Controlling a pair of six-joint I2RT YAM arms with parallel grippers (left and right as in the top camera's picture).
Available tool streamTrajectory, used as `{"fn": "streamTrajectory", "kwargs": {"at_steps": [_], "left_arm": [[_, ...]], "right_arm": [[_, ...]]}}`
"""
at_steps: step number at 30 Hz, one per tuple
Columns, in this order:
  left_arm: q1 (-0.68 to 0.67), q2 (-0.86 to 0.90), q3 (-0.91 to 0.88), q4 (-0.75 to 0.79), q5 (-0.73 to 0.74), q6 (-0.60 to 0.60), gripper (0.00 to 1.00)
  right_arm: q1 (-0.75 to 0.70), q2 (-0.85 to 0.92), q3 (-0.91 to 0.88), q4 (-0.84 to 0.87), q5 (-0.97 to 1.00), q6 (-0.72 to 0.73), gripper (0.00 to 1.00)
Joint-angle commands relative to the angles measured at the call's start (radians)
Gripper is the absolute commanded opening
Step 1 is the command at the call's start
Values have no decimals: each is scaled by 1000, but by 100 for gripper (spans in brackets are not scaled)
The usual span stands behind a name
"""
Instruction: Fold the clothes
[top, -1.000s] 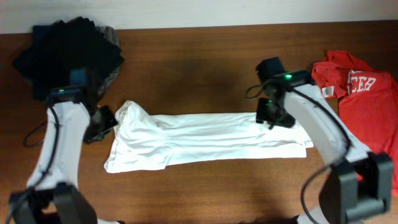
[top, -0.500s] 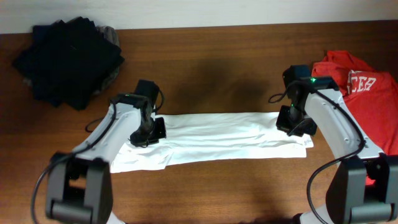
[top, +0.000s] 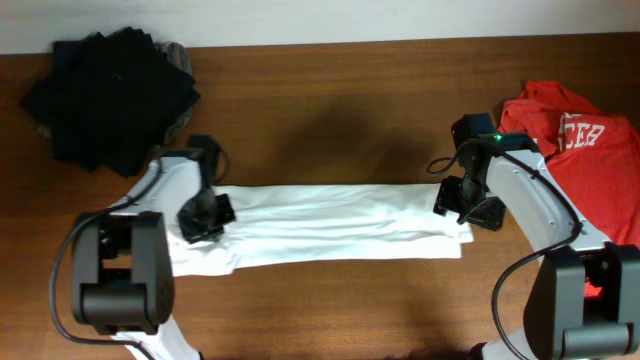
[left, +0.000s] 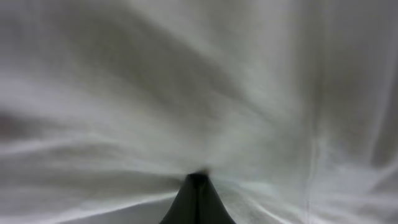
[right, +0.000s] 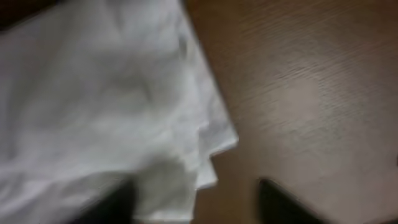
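Observation:
The clothes (top: 330, 225), a white T-shirt, lie folded into a long narrow strip across the middle of the wooden table (top: 330, 120). My left gripper (top: 205, 215) is over the strip's left part. In the left wrist view it (left: 198, 186) is shut, and creases in the white cloth (left: 186, 74) run together at its tip. My right gripper (top: 462, 200) hovers at the strip's right end. In the right wrist view it (right: 199, 202) is open, with the shirt's layered corner (right: 93, 93) and bare wood between its blurred fingers. No chest badge or lettering shows.
A red T-shirt (top: 590, 160) with white lettering lies at the right edge, close behind my right arm. A pile of dark folded garments (top: 110, 95) sits at the back left corner. Bare wood runs along the front and back of the strip.
My left gripper has slid left, dragging the shirt with it. The shirt's right end now lies further left, and my right gripper has shifted slightly left with it.

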Motion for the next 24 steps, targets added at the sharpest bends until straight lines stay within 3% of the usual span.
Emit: {"fn": "streamTrajectory", "kwargs": {"at_steps": [1, 3, 4, 14, 24], "left_arm": [[91, 54, -16, -4, -118, -16, 1], [107, 54, -16, -7, -118, -16, 1], [111, 54, -16, -10, -118, -16, 1], [112, 54, -16, -13, -119, -15, 1], [112, 54, -16, -13, -122, -12, 1]], "right_arm": [[5, 5, -13, 54, -167, -88, 22], [19, 5, -16, 79, -204, -91, 5], [31, 6, -16, 88, -212, -91, 4], [209, 19, -49, 111, -212, -79, 5], [222, 27, -253, 296, -176, -21, 7]]}}
